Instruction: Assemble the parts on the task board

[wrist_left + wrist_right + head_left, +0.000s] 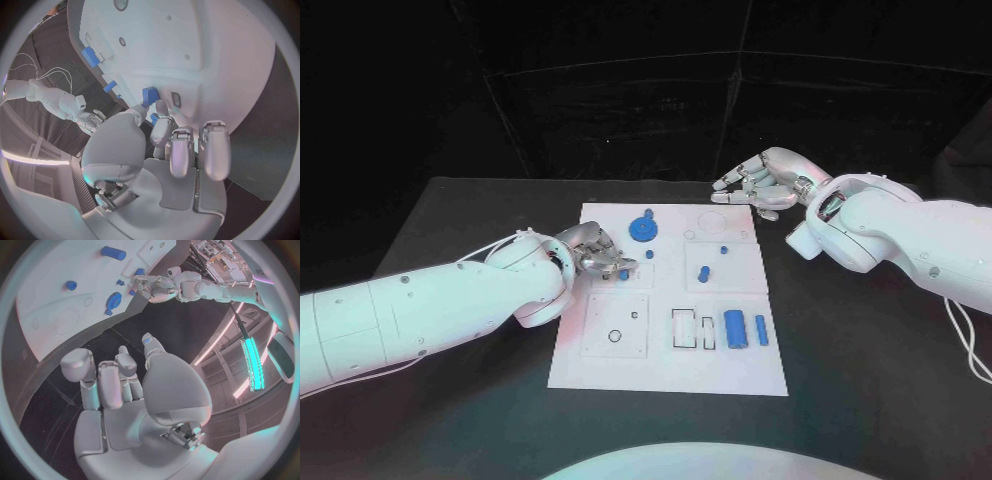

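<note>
The white task board [668, 365] lies in the middle of the black table. My left hand [596, 250] hovers over the board's left edge and pinches a small blue part [154, 118] between thumb and finger, just above the board. Another small blue piece [150, 95] stands on the board right beyond those fingertips. A blue round disc [642, 228] sits near the far edge. A blue peg [704, 271] stands mid-board, and a blue cylinder [734, 324] and blue bar [762, 330] lie at the right. My right hand [762, 180] hangs past the board's far right corner, fingers curled in, holding nothing.
Outlined rectangular slots [684, 329] lie left of the cylinder, and a ring outline [617, 335] marks the near left square. Black table surface [877, 380] surrounds the board on all sides.
</note>
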`<state>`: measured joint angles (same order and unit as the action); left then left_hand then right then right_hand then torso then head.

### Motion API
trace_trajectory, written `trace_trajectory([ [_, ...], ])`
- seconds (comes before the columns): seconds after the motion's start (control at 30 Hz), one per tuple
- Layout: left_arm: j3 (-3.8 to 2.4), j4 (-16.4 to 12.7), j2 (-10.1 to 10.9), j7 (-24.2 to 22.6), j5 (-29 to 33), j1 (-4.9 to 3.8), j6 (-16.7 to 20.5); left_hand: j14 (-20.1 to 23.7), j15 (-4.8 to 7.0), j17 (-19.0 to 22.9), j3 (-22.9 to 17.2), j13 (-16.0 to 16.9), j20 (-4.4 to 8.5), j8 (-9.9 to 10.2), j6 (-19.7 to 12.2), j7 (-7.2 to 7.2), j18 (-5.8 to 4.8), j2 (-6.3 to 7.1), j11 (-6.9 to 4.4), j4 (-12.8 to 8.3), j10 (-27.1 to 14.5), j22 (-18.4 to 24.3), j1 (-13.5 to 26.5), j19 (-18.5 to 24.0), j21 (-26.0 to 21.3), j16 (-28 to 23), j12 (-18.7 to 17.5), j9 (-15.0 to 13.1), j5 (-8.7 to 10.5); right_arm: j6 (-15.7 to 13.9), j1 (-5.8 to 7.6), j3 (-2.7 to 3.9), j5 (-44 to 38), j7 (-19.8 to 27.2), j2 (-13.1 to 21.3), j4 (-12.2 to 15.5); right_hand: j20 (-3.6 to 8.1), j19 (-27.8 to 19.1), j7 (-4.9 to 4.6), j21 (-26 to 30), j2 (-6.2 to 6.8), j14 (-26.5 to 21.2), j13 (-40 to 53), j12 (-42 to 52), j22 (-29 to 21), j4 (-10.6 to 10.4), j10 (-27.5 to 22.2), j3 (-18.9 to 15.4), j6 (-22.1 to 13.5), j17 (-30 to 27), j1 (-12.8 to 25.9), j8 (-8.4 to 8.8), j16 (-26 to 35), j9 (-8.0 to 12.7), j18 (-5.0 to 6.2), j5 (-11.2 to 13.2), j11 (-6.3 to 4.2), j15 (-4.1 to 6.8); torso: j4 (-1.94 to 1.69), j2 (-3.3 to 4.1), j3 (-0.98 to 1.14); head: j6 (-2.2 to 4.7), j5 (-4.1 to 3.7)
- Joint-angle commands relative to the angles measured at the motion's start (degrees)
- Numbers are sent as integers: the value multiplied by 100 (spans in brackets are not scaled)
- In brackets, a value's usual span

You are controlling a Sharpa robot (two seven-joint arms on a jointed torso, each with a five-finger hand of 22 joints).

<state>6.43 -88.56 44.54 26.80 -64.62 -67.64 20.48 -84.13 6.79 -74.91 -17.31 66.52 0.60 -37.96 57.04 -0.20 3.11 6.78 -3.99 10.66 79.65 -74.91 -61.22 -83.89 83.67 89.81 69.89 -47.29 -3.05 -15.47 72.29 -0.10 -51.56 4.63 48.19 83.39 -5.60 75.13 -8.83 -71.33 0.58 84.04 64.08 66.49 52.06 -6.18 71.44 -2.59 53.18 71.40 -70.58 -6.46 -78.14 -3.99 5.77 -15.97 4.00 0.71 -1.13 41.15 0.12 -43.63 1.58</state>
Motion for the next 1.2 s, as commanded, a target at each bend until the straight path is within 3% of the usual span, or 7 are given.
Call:
trace_trajectory([
  [0.03,-2,32,-28,-39,22,-12,-14,-587,42,-1509,65,9,31,-30,-29,-15,-105,-92,-8,-34,54,-541,-25,-318,13,19,14,-15,15,24,11,4,27,41,0,13,46,-7,5,26,-22,209,-8,-5,-10,-30,-31,-37,18,-2,42,-25,33,-8,102,-30,-20,10,7,0,0,-10,-1],
  [0.47,-3,80,-78,-102,40,-19,52,-587,40,-1509,245,11,32,-20,-31,-9,-106,-136,-5,-48,55,-545,7,-319,13,19,14,-36,18,25,11,4,29,43,-1,13,46,-5,6,26,-30,209,-9,-3,-9,-42,-31,-46,20,-3,49,-28,35,-8,102,-32,-20,11,-4,-7,-4,2,-16],
  [0.87,-16,39,-25,-283,154,-19,237,-587,37,-1509,395,-1,29,-2,-40,-3,-103,-178,0,-16,48,-532,66,-314,1,19,1,-47,16,18,10,4,46,55,-24,-13,47,-6,7,31,-43,208,-15,-5,-16,-65,-34,-64,23,-8,63,-33,41,-8,103,-37,-21,12,-7,-3,-13,37,-4],
  [1.0,-29,-32,33,-405,283,-22,229,-587,31,-1509,479,-26,26,34,-75,9,-99,-201,9,13,31,-516,102,-309,-11,19,-25,-40,16,19,10,4,48,56,-27,-25,47,-6,7,31,-43,208,-15,-5,-16,-65,-34,-64,23,-8,63,-33,41,-8,103,-37,-21,12,-9,-6,-6,37,1],
  [1.2,-36,-147,122,-464,423,-25,79,-587,5,-1509,838,-52,3,133,-116,40,-95,-86,40,182,3,-496,358,-299,-29,19,-54,3,13,21,9,3,55,57,-27,-49,47,-6,7,31,-43,208,-15,-5,-16,-65,-34,-64,23,-8,63,-33,41,-8,103,-37,-21,12,-10,-3,-6,39,5],
])
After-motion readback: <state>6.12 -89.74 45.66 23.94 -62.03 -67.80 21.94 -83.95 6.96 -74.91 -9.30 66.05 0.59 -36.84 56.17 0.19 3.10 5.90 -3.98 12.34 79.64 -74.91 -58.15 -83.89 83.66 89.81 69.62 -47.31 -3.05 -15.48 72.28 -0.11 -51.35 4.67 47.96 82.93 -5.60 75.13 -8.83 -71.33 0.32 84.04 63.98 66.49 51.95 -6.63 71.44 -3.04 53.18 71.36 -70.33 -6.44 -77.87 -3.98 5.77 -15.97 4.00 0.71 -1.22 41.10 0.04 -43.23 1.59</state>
